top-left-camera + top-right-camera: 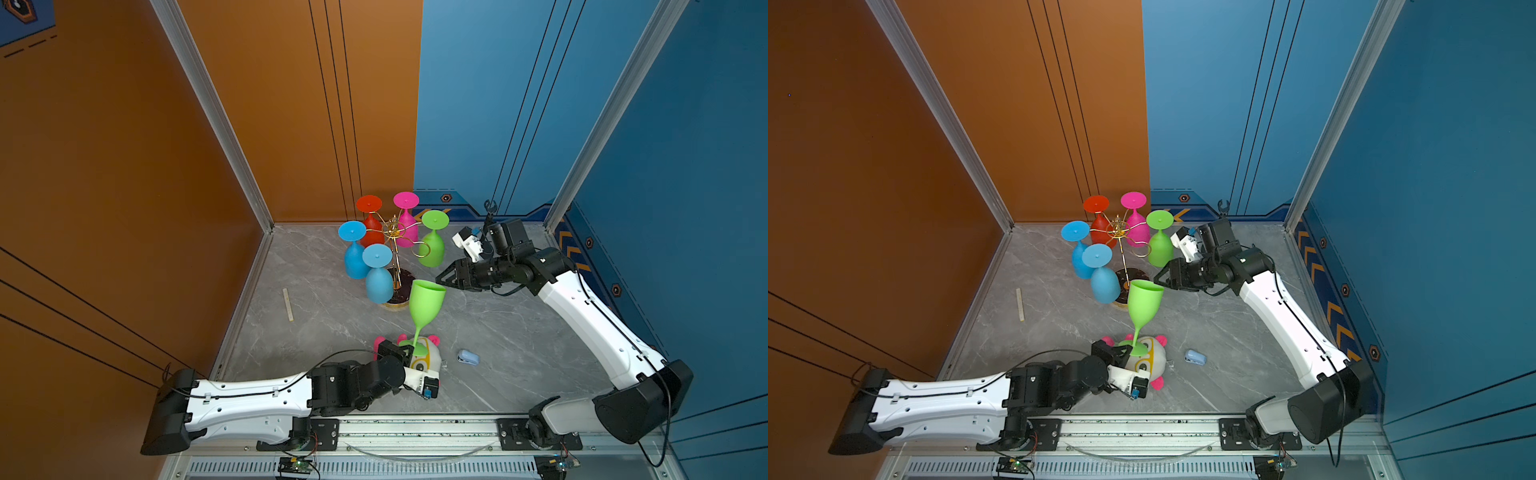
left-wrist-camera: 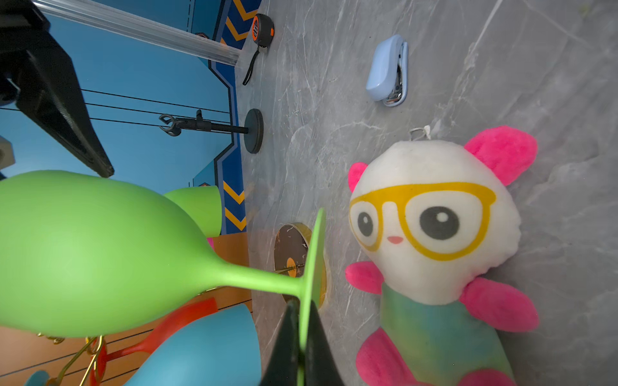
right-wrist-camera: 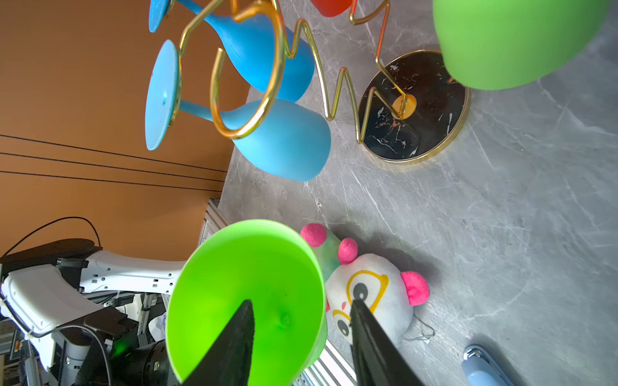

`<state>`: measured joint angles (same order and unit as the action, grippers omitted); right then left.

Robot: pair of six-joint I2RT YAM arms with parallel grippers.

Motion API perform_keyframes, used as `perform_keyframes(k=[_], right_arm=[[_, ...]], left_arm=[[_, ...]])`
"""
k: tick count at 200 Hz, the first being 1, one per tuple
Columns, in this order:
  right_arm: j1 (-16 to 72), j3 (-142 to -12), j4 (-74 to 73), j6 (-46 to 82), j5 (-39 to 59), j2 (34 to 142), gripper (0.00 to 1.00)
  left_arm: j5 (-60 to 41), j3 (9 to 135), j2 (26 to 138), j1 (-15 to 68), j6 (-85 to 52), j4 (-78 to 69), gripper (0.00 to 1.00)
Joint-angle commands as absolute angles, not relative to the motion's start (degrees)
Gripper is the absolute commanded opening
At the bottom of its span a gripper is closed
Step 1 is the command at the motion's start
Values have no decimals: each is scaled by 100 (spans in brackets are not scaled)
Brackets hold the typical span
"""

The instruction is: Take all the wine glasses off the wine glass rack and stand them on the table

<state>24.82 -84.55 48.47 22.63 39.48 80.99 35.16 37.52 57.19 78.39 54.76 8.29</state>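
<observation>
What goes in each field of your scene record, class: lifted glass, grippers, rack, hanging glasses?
Lifted glass: matte green wine glass, tilted, bowl up
Left gripper: shut on its round foot
Right gripper: open, astride the bowl's rim
Storage: gold wire wine glass rack, round black marbled base
Hanging: red glass, pink glass, green glass, two blue glasses
Nearby: white plush toy

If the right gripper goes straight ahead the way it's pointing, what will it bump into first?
Probably the upright bright green wine glass: the right gripper points at its rim, fingers either side of the wall.
</observation>
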Motion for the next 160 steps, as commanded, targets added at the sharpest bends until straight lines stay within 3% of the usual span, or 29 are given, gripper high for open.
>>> perform_keyframes(k=[1,160], right_arm=[[2577,-8663,5359,1905,4027,8189,46],[2681,-8688,5770,1556,3995,8240,9]], left_arm=[[3988,3651,5761,7922,6020,392,0],[4905,3480,6199,7979,7116,23,0]])
